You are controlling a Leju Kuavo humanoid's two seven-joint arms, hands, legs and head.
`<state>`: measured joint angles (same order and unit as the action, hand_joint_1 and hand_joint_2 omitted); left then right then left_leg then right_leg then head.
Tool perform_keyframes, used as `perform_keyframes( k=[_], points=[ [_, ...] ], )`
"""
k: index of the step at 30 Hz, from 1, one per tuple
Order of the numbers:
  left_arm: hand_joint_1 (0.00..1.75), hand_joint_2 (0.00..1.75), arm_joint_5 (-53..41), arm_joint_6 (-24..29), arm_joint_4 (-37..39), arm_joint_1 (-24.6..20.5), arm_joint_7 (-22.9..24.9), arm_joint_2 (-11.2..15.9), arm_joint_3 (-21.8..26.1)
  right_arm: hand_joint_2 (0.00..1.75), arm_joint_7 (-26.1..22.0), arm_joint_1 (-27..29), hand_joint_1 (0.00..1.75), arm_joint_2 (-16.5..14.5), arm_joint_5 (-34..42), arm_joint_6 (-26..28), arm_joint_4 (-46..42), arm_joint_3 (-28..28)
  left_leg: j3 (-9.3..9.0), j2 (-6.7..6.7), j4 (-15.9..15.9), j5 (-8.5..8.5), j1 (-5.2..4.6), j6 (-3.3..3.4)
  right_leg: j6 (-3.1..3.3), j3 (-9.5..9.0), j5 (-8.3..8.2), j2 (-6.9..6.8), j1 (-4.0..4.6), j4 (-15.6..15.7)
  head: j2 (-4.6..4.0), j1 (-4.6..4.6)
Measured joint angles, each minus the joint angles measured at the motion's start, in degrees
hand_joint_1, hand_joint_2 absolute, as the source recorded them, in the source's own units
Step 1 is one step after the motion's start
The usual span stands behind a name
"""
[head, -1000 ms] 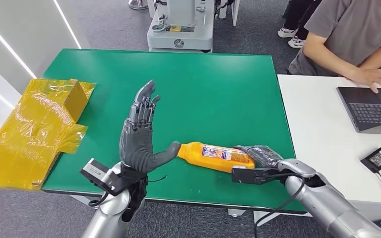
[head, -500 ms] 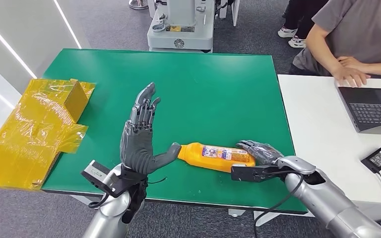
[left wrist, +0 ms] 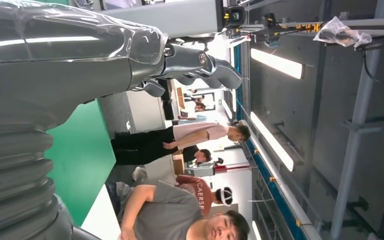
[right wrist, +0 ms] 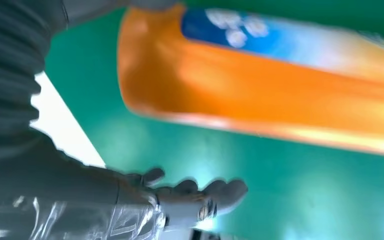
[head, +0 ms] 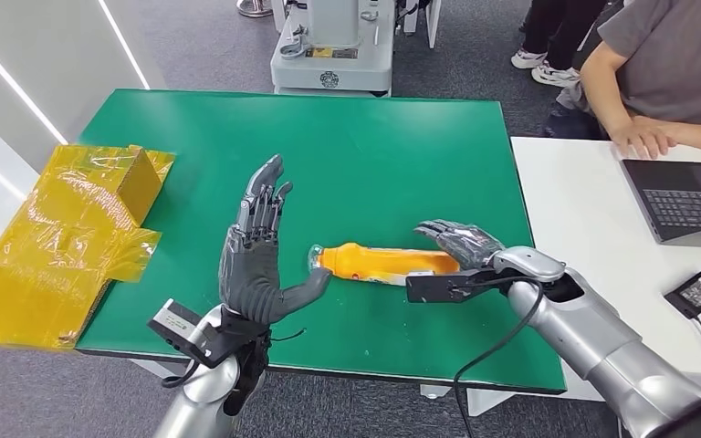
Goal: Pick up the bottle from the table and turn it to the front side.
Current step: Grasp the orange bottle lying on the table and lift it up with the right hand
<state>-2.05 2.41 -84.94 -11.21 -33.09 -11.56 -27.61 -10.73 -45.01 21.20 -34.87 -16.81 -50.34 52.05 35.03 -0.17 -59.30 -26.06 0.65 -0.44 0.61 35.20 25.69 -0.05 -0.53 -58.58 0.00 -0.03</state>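
Observation:
The orange bottle [head: 379,263] lies lengthwise on the green table [head: 374,155], cap end toward my left hand. My right hand [head: 461,245] grips its base end, fingers draped over the top. The right wrist view shows the bottle [right wrist: 260,95] close and blurred, its blue label [right wrist: 230,30] turned to one side, the fingers [right wrist: 195,194] spread beside it. My left hand [head: 256,246] stands upright and open beside the cap, palm facing the bottle, thumb just under the cap. In the left wrist view the left hand's fingers [left wrist: 200,65] are spread.
A yellow film-wrapped box [head: 64,237] sits at the table's left edge. On the right stands a white table [head: 584,228] with a laptop [head: 685,196] and a power adapter [head: 698,290]; a person [head: 666,73] sits there. A machine base [head: 333,50] stands behind.
My right hand has moved the bottle left and away from me, rolling it so the label faces away. The left hand barely moved. The person's hand left the laptop.

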Motion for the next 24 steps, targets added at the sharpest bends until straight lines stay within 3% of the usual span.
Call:
perform_keyframes(
  k=[11, 24],
  points=[
    [0.0, 1.75, 0.5, 0.9, 0.0, 0.0, -0.1, 0.1, 0.0, 1.75, -1.2, -2.9, 0.0, -4.9, 1.0, 0.8, 4.4, 2.7, 0.01, -0.05, 0.0, 0.01, 0.0, 0.01, -0.01, -0.01, 0.0, -0.06, 0.0, 0.0, 0.0, 0.0],
    [0.0, 1.75, 0.5, 0.8, 0.0, -0.1, -0.1, 0.1, 0.0, 1.75, -1.6, -3.0, 0.0, -6.2, 1.9, 2.3, 8.2, 4.0, 0.0, -0.05, 0.0, 0.0, 0.0, 0.01, -0.01, 0.0, 0.0, -0.04, -0.01, 0.0, 0.0, -0.01]
  ],
)
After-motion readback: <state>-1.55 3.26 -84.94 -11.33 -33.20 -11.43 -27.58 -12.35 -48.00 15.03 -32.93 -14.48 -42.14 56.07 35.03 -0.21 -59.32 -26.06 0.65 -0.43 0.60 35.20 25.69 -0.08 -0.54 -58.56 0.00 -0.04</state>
